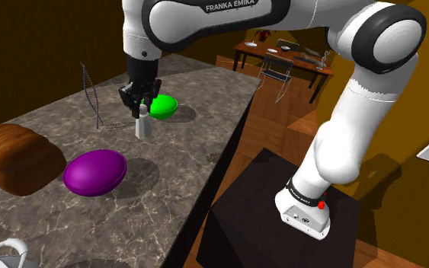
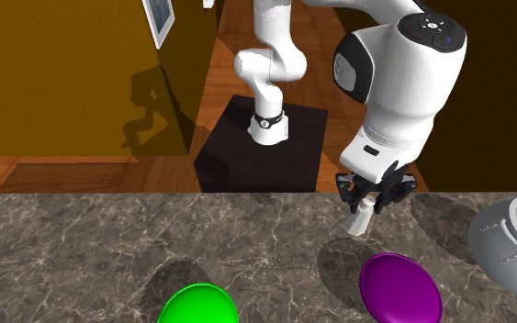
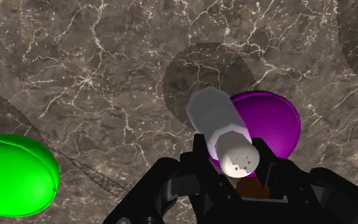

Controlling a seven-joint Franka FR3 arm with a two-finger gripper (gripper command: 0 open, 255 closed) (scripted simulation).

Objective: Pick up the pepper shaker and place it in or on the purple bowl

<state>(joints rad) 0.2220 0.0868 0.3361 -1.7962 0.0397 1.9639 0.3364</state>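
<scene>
My fingers (image 3: 191, 170) are clenched on the pepper shaker (image 3: 225, 130), one on each side of its perforated cap. The shaker is pale grey-white, and in the wrist view it points away from me at a tilt.

In the shoulder view the pepper shaker (image 1: 142, 122) sits a little left of the frame's centre, directly under my fingers (image 1: 134, 97), which close over its top. In the second exterior view the pepper shaker (image 2: 361, 218) is right of centre, leaning slightly, its top between my fingers (image 2: 349, 190). I cannot tell whether its base touches the surface.

The purple bowl (image 3: 276, 121) lies just beyond the shaker in the wrist view, partly covered by it. In the shoulder view the purple bowl (image 1: 94, 173) is at lower left, apart from the shaker. In the second exterior view the purple bowl (image 2: 399, 289) lies at the bottom edge, below and right of the shaker.

A green bowl (image 1: 161, 106) sits just right of the shaker in the shoulder view; the green bowl (image 2: 197, 305) lies at bottom centre-left in the second exterior view.

Everything rests on a dark marbled surface (image 1: 201, 80). A brown loaf (image 1: 14, 158) lies at the shoulder view's left edge, beside the purple bowl. A grey pot (image 2: 511, 243) stands at the second exterior view's right edge.
</scene>
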